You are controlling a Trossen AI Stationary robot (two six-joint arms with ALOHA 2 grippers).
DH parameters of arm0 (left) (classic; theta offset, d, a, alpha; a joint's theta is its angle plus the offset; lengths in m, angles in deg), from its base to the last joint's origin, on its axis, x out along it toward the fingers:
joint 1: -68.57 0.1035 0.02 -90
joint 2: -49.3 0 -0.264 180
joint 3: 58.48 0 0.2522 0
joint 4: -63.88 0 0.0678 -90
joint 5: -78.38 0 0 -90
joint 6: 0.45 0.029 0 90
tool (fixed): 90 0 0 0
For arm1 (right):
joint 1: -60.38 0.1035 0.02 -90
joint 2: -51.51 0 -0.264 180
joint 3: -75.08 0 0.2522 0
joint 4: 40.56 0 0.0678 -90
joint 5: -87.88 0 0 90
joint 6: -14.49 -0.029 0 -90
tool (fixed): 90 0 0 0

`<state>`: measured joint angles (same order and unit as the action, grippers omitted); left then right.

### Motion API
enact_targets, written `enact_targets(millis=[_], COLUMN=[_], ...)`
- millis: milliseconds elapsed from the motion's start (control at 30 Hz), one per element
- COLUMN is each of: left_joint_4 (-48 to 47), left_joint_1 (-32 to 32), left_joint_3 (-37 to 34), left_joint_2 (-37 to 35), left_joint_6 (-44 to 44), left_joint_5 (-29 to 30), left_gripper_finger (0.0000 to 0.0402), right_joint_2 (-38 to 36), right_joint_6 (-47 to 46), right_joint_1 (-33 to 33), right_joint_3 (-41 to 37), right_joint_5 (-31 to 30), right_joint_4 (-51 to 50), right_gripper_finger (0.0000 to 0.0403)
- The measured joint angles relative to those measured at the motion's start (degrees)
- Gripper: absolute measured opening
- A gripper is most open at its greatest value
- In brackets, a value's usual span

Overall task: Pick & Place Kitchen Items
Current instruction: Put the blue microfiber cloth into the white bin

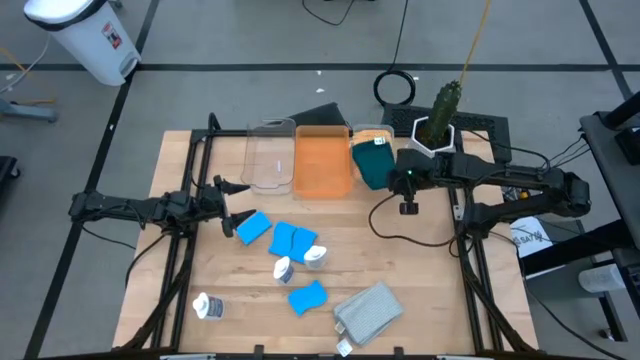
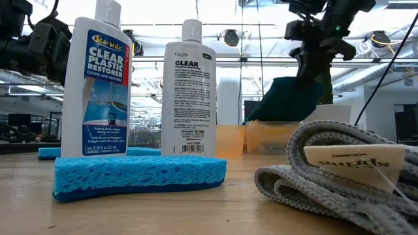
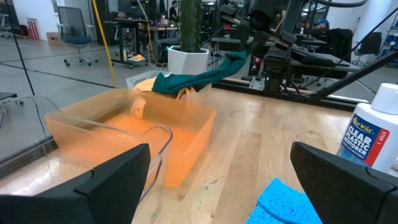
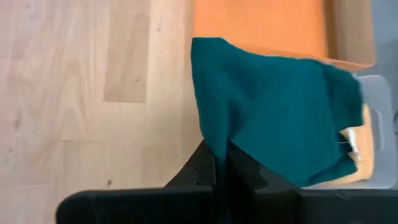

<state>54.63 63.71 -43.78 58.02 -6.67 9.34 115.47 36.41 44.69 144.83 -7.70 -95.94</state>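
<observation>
High view: right gripper (image 1: 404,176) pinches the green cloth (image 1: 374,163), hanging over the clear bin (image 1: 372,134) beside the orange bin (image 1: 322,162). Left gripper (image 1: 232,205) waits open near the sponges (image 1: 290,240). Best to centre it over the bin before letting go.

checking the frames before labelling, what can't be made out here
- Orange cloth, high view: mostly covered by the dark green cloth held in the right gripper.
- Grey cloth, low view: cut off by the frame edge.
- Lying bottle, high view: label too small to read.
</observation>
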Motion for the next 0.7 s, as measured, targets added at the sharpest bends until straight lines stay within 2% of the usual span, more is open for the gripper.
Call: enact_targets(millis=[233, 700], left_joint_4=[0.0, 0.0], left_joint_1=[0.0, 0.0], left_joint_3=[0.0, 0.0], left_joint_2=[0.0, 0.0], left_joint_6=[0.0, 0.0], left_joint_5=[0.0, 0.0], left_gripper_finger=[0.0395, 0.0395], right_joint_2=[2.3, 11.5], right_joint_6=[5.9, 20.6], right_joint_1=[-4.3, -17.5], right_joint_3=[0.0, 0.0], right_joint_5=[-0.3, -0.6], right_joint_4=[8.5, 25.2], right_gripper_finger=[0.0, 0.0])
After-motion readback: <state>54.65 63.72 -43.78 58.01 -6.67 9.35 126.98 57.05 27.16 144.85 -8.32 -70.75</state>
